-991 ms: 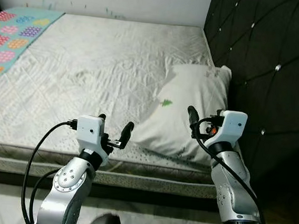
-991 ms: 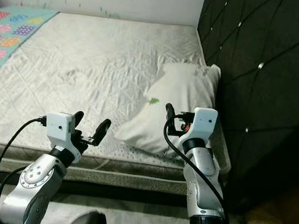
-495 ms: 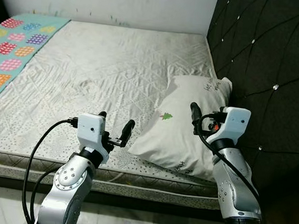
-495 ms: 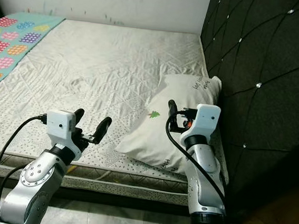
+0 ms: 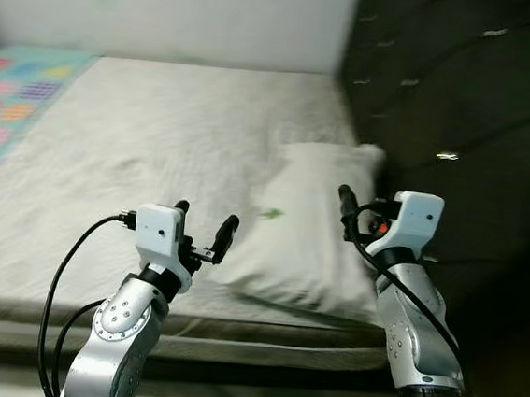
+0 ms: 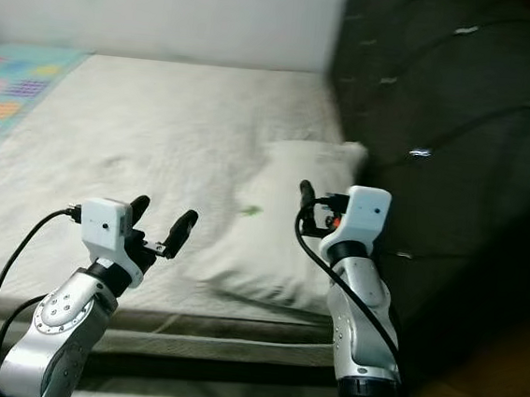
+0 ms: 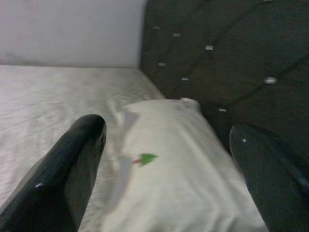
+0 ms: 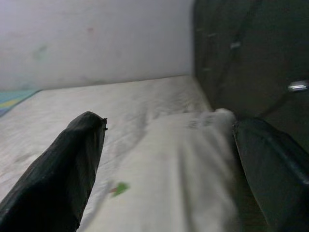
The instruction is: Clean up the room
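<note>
Nothing is shifting but the camera and the grippers; both grippers, left [image 5: 204,229] and right [image 8: 169,169], are hovering spread apart before the pillow [image 5: 309,231]

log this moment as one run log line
scene: bed, pillow by headboard | left tool: open, raised before bed, empty | right tool: open, facing pillow, empty | view: blurred

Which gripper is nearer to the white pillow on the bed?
Right. The right gripper hangs over the pillow's edge by the dark headboard. The left gripper is open, just off the pillow's other side, above the mattress.
</note>
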Controlling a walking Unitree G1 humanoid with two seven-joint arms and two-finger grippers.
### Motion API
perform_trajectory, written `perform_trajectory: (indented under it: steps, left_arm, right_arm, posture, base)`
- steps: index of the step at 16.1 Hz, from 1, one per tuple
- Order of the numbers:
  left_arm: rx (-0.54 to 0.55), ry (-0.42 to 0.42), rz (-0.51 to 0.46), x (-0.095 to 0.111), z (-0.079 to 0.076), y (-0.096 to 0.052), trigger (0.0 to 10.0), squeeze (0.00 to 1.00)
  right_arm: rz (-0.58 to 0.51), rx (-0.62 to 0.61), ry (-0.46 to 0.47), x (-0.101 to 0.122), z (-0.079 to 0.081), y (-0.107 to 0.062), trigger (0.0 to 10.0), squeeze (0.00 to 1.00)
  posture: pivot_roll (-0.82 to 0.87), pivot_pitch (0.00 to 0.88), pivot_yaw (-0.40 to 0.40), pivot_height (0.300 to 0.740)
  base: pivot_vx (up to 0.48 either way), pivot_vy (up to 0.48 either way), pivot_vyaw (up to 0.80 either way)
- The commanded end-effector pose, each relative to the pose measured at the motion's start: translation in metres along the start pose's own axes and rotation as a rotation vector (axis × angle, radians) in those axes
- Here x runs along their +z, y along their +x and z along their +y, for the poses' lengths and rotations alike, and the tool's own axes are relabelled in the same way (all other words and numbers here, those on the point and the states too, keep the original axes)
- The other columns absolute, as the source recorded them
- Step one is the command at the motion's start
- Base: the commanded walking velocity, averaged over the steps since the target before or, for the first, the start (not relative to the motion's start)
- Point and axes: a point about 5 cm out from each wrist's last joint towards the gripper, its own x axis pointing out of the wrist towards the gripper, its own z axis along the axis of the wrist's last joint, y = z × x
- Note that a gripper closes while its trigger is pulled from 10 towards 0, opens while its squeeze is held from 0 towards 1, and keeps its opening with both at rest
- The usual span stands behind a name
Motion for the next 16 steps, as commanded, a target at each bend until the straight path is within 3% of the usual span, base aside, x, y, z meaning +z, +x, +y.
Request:
perform_trajectory:
  steps: [1,7,12,16]
  left_arm:
    - [-0.004,0.004,0.000,0.0005,0.0000,0.0003,10.0,0.00]
    - [-0.004,0.002,0.005,-0.0003,-0.0005,-0.0011,10.0,0.00]
    - [-0.012,0.000,0.006,-0.0005,-0.0013,-0.0017,10.0,0.00]
    - [-0.015,0.000,0.010,-0.0008,-0.0014,-0.0017,10.0,0.00]
  right_arm:
    - [0.001,-0.001,0.002,0.0003,-0.0005,-0.0002,10.0,0.00]
    - [0.012,-0.013,-0.009,-0.0019,-0.0037,-0.0017,10.0,0.00]
    - [0.009,-0.001,-0.038,-0.0012,-0.0030,-0.0011,10.0,0.00]
    - [0.017,-0.004,-0.047,-0.0035,-0.0028,-0.0024,10.0,0.00]
  posture:
    - [-0.04,0.043,0.033,0.740]
    - [-0.04,0.051,0.033,0.740]
    - [-0.04,0.052,0.034,0.740]
    - [-0.04,0.052,0.036,0.740]
  base:
    - [0.266,0.000,0.00]
    - [0.089,0.000,0.00]
    - [0.295,0.000,0.00]
    - [0.316,0.000,0.71]
